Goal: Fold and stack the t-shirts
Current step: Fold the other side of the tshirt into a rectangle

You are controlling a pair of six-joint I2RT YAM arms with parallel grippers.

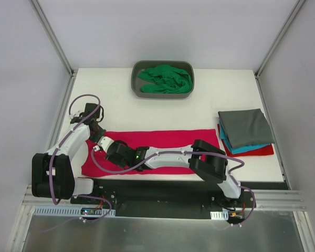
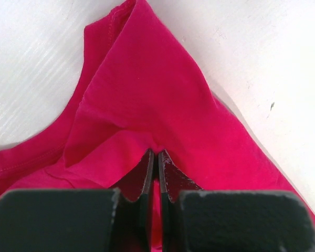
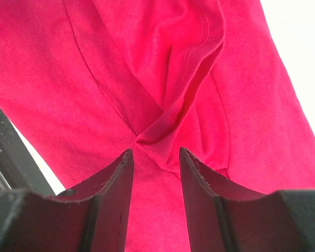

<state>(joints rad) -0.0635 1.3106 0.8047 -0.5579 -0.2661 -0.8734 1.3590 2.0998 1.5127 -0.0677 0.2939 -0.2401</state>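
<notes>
The crimson-pink t-shirt lies as a long strip across the near middle of the table. My left gripper is at its left end, shut on a pinched ridge of the pink fabric; its fingertips meet on the cloth. My right gripper reaches across to the same end. Its jaws stand open just over a crease in the pink shirt, holding nothing. A bright green t-shirt lies bunched in the tub. Folded dark grey, teal and red shirts are stacked at the right.
The grey plastic tub stands at the back middle of the white table. The right arm lies across the front part of the pink shirt. A black rail runs along the near edge.
</notes>
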